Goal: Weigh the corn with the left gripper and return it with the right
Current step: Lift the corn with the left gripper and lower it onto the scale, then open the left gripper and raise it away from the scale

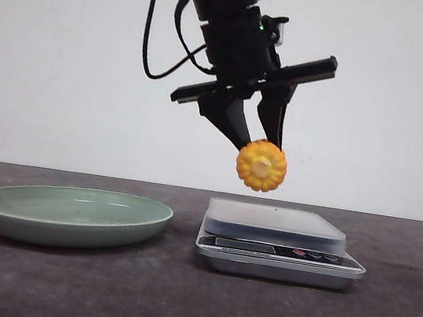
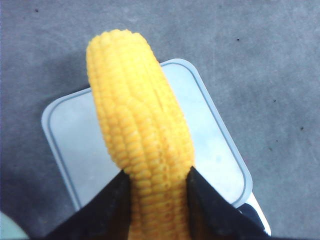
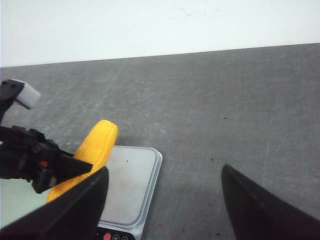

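My left gripper (image 1: 255, 145) is shut on the yellow-orange corn (image 1: 261, 165) and holds it in the air a little above the white platform of the kitchen scale (image 1: 276, 224). In the left wrist view the corn (image 2: 140, 130) runs out from between the black fingers (image 2: 107, 210), with the scale platform (image 2: 210, 130) under it. In the right wrist view my right gripper (image 3: 165, 200) is open and empty, to the right of the scale (image 3: 131, 185); the corn (image 3: 95, 147) and the left gripper (image 3: 42, 162) show beside it.
A pale green plate (image 1: 6, 203) lies on the dark grey table left of the scale. The scale's display and buttons (image 1: 316, 255) face the front. A white wall stands behind the table.
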Robot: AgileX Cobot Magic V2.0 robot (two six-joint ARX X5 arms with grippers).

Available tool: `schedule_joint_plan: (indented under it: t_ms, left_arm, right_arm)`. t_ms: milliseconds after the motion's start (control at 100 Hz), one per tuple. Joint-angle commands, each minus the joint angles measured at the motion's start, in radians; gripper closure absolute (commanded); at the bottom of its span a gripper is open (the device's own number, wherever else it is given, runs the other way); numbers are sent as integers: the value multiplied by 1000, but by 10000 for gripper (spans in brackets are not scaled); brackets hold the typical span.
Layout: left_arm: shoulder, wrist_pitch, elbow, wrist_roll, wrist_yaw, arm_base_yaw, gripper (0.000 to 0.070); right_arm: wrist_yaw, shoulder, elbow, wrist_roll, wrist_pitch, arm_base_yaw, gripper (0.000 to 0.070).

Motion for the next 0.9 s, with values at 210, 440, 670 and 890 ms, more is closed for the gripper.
schedule_joint_plan:
  t_ms: [210,440,670,890]
  left_arm:
    - [80,19,29,-27,-3,-10,685]
    - [90,24,29,-26,-3,-10,272]
    - [54,-11,77,14,1,-11,219]
    - [-140,-60,131,131,-92,19,220]
  right_arm:
    - [0,5,19,-11,5,1,253]
    - [1,5,19,-14,-18,1,253]
    - [1,5,19,-19,-20,1,253]
    - [0,5,19,-18,-28,2,253]
